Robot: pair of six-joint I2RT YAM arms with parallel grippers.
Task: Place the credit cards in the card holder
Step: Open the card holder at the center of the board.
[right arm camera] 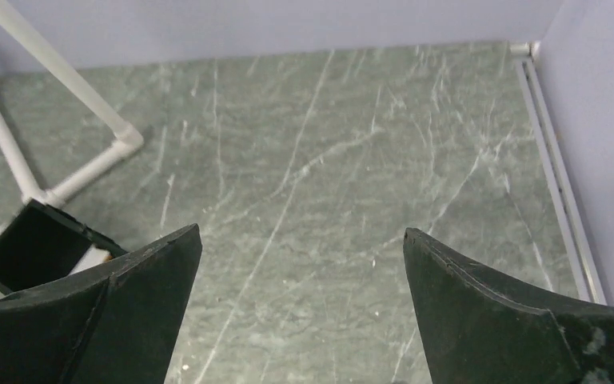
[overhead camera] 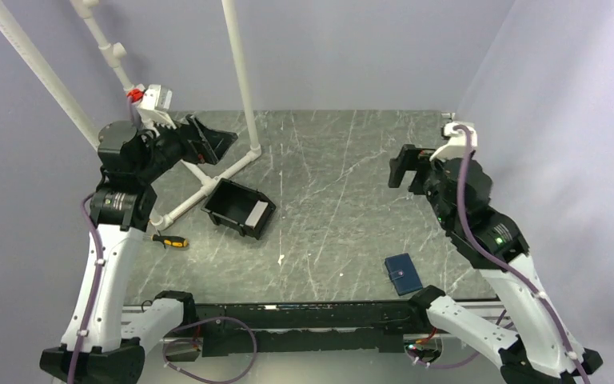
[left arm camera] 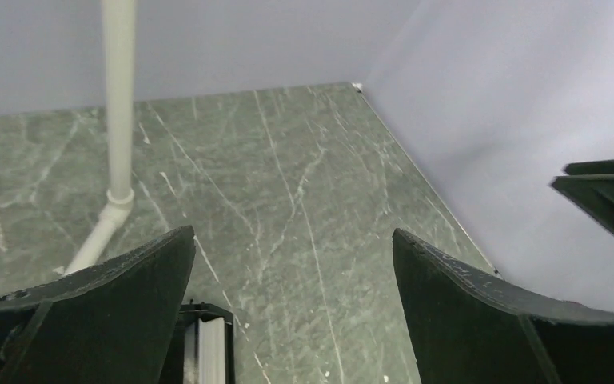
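The card holder [overhead camera: 403,274], a small flat navy wallet, lies closed on the table near the front right, close to the right arm's base. No credit cards can be made out in any view. My left gripper [overhead camera: 221,142] hangs open high at the back left, above and behind a black bin [overhead camera: 240,208]. In the left wrist view the left gripper [left arm camera: 292,234] has bare table between its fingers. My right gripper [overhead camera: 400,166] is open at the right, well behind the card holder. In the right wrist view the right gripper [right arm camera: 302,230] is empty too.
The black bin [right arm camera: 28,244] sits left of centre with a grey-white patch [overhead camera: 259,213] inside; it also shows as the bin [left arm camera: 204,344] in the left wrist view. A white pipe frame [overhead camera: 208,180] stands behind it. A yellow-handled screwdriver [overhead camera: 169,240] lies at the left. Walls enclose the table.
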